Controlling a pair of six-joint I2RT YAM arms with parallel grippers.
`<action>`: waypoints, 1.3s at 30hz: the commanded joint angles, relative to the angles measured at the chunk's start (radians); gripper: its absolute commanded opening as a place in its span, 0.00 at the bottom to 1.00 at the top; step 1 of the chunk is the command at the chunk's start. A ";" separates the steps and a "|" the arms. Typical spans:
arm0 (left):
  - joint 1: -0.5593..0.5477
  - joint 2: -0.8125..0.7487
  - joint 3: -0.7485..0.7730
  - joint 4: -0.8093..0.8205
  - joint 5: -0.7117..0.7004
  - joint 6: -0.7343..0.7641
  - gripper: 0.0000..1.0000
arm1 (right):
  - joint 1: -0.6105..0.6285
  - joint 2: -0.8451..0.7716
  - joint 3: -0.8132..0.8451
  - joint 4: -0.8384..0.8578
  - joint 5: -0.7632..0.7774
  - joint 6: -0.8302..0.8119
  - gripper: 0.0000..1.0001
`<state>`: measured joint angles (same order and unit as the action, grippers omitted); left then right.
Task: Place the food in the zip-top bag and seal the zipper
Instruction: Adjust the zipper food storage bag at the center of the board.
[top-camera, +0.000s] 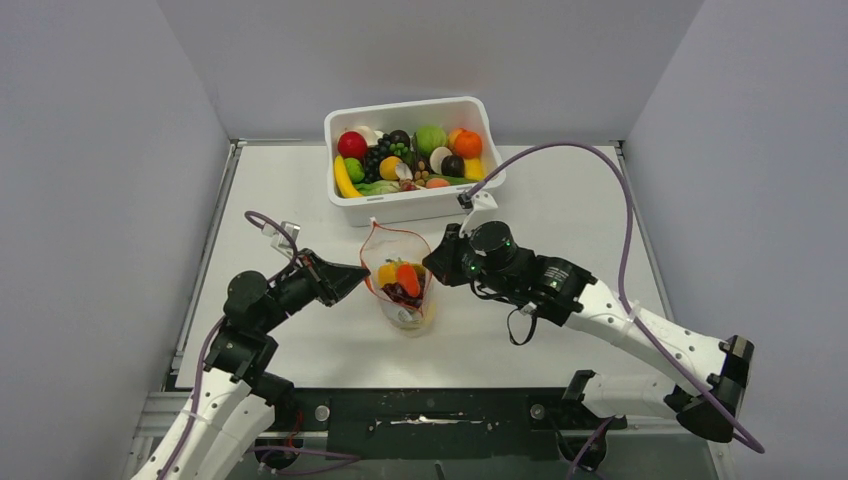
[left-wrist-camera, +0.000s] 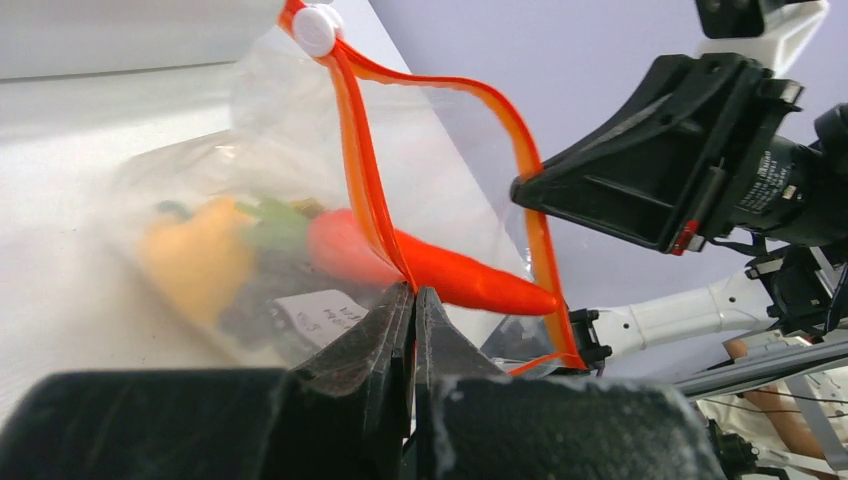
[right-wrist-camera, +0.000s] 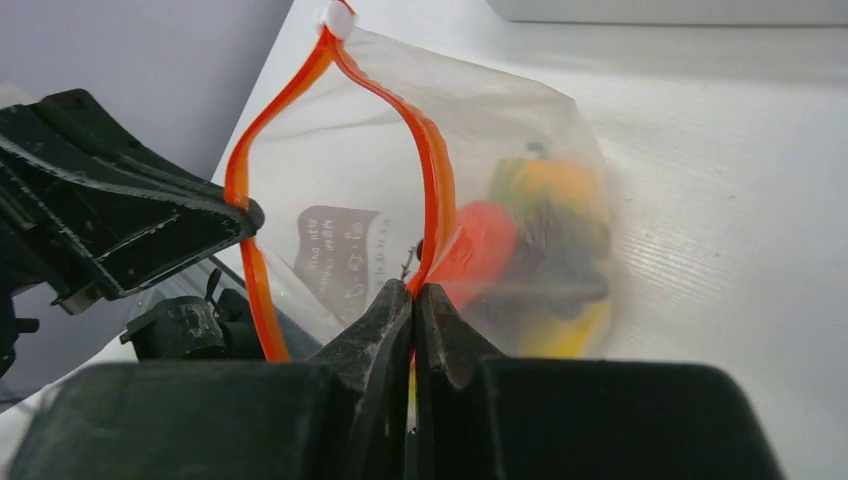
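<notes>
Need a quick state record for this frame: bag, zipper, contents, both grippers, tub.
bag: clear, mouth open
zipper: unsealed, slider at far end
in bag: pepper, red piece, grapes, banana
left gripper: shut on zipper, one side of mouth
right gripper: shut on zipper, opposite side
tub: behind bag, holds toy food

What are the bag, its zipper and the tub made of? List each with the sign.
Bag: thin clear plastic film, it seems; see-through, wrinkled, floppy.
Zipper: orange-red plastic strip, smooth, bends in curves.
Tub: probably rigid white plastic, smooth, holds its shape.
</notes>
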<state>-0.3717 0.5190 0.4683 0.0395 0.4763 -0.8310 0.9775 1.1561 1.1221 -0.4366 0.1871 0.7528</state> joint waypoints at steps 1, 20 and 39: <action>-0.003 0.005 0.007 0.141 0.011 -0.019 0.00 | 0.010 -0.039 0.021 0.082 0.052 -0.032 0.00; -0.003 0.092 -0.014 0.275 0.054 -0.069 0.03 | 0.009 -0.136 -0.005 0.014 0.172 -0.107 0.00; -0.002 0.335 0.270 -0.155 -0.221 0.278 0.65 | 0.008 -0.287 -0.088 -0.116 0.314 -0.106 0.00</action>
<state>-0.3725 0.7830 0.6151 -0.0017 0.3904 -0.7040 0.9833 0.8955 1.0603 -0.6262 0.4686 0.6418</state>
